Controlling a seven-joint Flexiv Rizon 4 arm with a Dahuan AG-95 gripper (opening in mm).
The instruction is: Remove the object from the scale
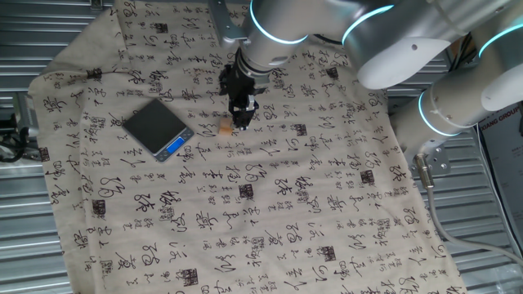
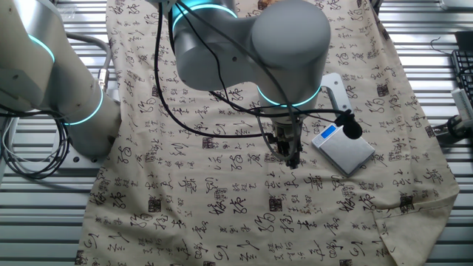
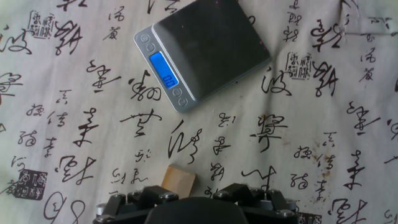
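Note:
The small tan cube lies on the printed cloth, off the scale and a short way to its right. In the hand view the cube sits just ahead of the gripper body, left of its centre. The scale is flat, with a bare dark plate and a blue-lit display; it also shows in the other fixed view. My gripper points down just right of the cube, holds nothing, and its jaws stand apart. In the other fixed view the gripper hides the cube.
A cream cloth with black calligraphy covers the table. The table's ribbed metal shows round the cloth's edges. The arm's large grey links hang over the far right. A cable loops beside the wrist.

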